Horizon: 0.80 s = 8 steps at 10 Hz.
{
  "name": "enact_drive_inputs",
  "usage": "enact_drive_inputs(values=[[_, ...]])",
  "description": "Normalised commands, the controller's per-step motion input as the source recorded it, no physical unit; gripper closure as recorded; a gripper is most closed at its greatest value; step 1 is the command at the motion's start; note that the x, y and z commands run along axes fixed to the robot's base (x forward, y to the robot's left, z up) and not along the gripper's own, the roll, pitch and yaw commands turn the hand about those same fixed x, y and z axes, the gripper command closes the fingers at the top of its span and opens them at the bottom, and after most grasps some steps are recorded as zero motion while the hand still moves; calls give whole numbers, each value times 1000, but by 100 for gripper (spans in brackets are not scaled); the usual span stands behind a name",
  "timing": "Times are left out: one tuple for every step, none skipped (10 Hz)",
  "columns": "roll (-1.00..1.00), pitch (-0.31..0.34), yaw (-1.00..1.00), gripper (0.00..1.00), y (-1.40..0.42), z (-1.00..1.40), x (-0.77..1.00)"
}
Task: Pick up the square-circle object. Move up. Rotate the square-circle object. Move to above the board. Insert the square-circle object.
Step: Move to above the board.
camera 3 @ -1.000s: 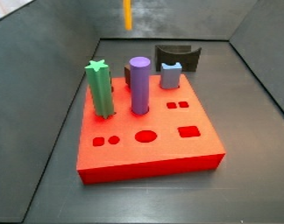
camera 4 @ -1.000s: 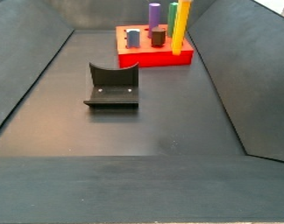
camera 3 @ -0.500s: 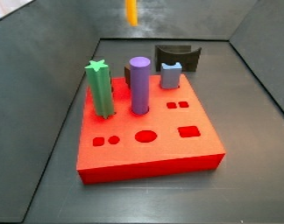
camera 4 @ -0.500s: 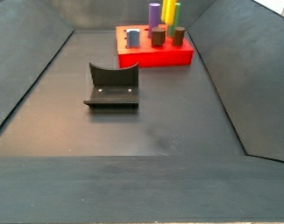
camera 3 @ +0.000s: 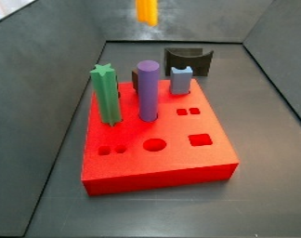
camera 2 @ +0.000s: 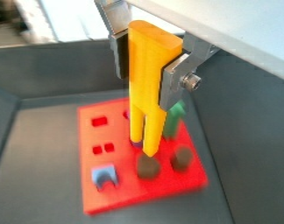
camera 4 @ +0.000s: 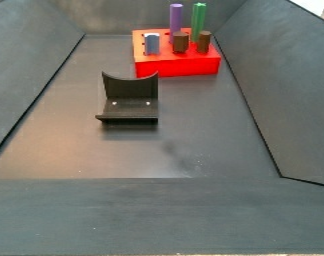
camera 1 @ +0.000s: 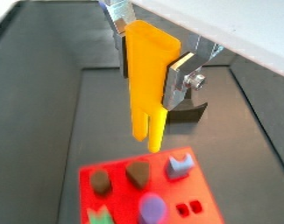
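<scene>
My gripper (camera 1: 151, 63) is shut on the square-circle object (camera 1: 148, 79), a long orange-yellow peg. It hangs upright with its two prongs pointing down, and it shows in both wrist views (camera 2: 148, 87). The silver fingers (camera 2: 170, 77) clamp its wider squarish part. The board (camera 3: 153, 153), a thick red block, lies far below; the prongs hang over it in a wrist view (camera 2: 115, 131). In a side view only the peg's lower end (camera 3: 147, 9) shows at the top edge. In the other side view the peg and gripper are out of view and the board (camera 4: 178, 66) lies at the far end.
On the board stand a green star-topped peg (camera 3: 106, 93), a purple cylinder (camera 3: 148, 90) and a blue-grey piece (camera 3: 180, 79). Two brown pieces (camera 2: 147, 166) also sit in it. The fixture (camera 4: 129, 98) stands on the dark floor beside the board. Sloping dark walls ring the bin.
The peg has risen: in one side view only its tip remains at the top edge, and in the other it has left the frame. The board and pieces have not moved.
</scene>
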Motion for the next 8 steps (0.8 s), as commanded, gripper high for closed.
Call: enact_drive_inputs(values=[[27,119,1000,100,-919,318,273],[33,130,1000,100,-625,214,223],[41,144,1000,100,-293,97,152],[42,145,1000,100,-203,71,123],[55,153,1000,100,-128,52,80],[68,171,1000,100,-82,37,69],[80,194,1000,100,-60,30,75],[89,212,1000,100,-52,25,80]])
